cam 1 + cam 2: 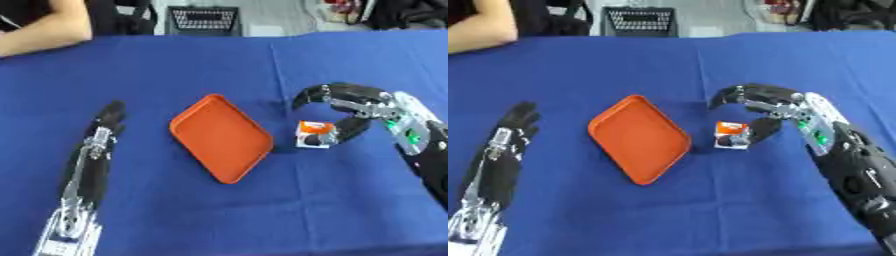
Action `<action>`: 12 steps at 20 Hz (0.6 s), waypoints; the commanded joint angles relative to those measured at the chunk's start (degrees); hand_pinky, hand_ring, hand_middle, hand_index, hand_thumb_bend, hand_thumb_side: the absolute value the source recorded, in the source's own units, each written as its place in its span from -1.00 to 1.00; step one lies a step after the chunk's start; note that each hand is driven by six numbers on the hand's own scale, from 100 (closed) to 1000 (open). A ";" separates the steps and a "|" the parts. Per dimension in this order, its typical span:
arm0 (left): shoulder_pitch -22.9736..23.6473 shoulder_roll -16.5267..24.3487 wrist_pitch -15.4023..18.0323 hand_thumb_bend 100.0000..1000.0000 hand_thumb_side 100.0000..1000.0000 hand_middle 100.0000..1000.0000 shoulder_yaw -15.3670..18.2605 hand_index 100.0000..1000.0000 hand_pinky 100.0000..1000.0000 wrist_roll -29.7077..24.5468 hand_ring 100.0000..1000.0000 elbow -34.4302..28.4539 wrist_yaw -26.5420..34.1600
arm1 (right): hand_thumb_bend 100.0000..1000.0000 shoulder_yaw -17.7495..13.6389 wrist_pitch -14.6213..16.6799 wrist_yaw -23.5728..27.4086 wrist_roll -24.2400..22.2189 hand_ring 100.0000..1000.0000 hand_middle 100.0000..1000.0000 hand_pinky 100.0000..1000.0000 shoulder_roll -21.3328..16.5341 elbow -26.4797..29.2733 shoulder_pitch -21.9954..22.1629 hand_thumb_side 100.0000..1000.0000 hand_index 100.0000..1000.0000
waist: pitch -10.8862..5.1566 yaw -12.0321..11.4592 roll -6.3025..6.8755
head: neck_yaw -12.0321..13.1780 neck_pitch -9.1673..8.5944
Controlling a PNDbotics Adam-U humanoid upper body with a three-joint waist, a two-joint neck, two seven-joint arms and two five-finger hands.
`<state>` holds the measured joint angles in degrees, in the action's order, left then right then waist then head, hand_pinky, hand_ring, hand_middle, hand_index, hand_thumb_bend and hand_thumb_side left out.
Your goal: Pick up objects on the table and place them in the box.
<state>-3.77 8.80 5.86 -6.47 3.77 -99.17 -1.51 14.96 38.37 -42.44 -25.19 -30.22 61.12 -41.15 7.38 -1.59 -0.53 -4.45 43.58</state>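
An orange tray point(223, 136) lies askew in the middle of the blue table. Just off its right edge a small white and orange carton point(313, 134) stands on the cloth. My right hand point(360, 104) comes in from the right and arches over the carton. Its fingers point(306, 96) curve above and behind the carton without touching it, and its thumb point(347, 131) reaches across the carton's near face. The hand is open around the carton. My left hand point(108, 119) lies left of the tray with straight fingers pointing away, open and holding nothing.
A person's forearm point(39, 29) rests on the far left corner of the table. A black mesh basket point(203, 20) stands beyond the far edge. Blue cloth point(262, 210) covers the whole table.
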 commanded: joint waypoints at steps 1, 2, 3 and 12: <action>-0.23 0.77 0.06 -0.70 1.00 1.00 -0.03 0.94 1.00 -0.22 0.97 -0.84 -0.16 | 0.05 -0.59 13.59 -2.54 -11.72 0.60 0.55 0.59 -1.23 0.35 -0.52 0.58 0.75 | -0.94 0.04 0.03 | 0.17 -0.08; -0.23 0.77 0.06 -0.70 1.00 1.00 -0.03 0.94 1.00 -0.21 0.97 -0.85 -0.15 | 0.05 -0.56 13.59 -3.11 -11.23 0.60 0.54 0.59 -1.20 0.24 -0.51 0.60 0.75 | -0.94 0.03 0.02 | 0.17 -0.09; -0.23 0.77 0.06 -0.70 1.00 1.00 -0.04 0.94 1.00 -0.23 0.97 -0.85 -0.15 | 0.05 -0.57 13.59 -3.67 -10.76 0.60 0.54 0.59 -1.19 0.13 -0.51 0.60 0.75 | -0.95 0.03 0.01 | 0.18 -0.10; -0.22 0.77 0.06 -0.70 1.00 1.00 -0.06 0.94 1.00 -0.27 0.98 -0.88 -0.12 | 0.04 -0.29 13.59 -7.32 -8.12 0.61 0.54 0.59 -0.83 -0.87 -0.42 0.62 0.73 | -0.94 -0.01 0.02 | 0.16 -0.09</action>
<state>-3.77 8.80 5.86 -6.47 3.76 -99.17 -1.51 14.99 40.87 -49.24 -22.70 -30.19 59.94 -40.98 7.38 -1.59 -0.53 -4.45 43.58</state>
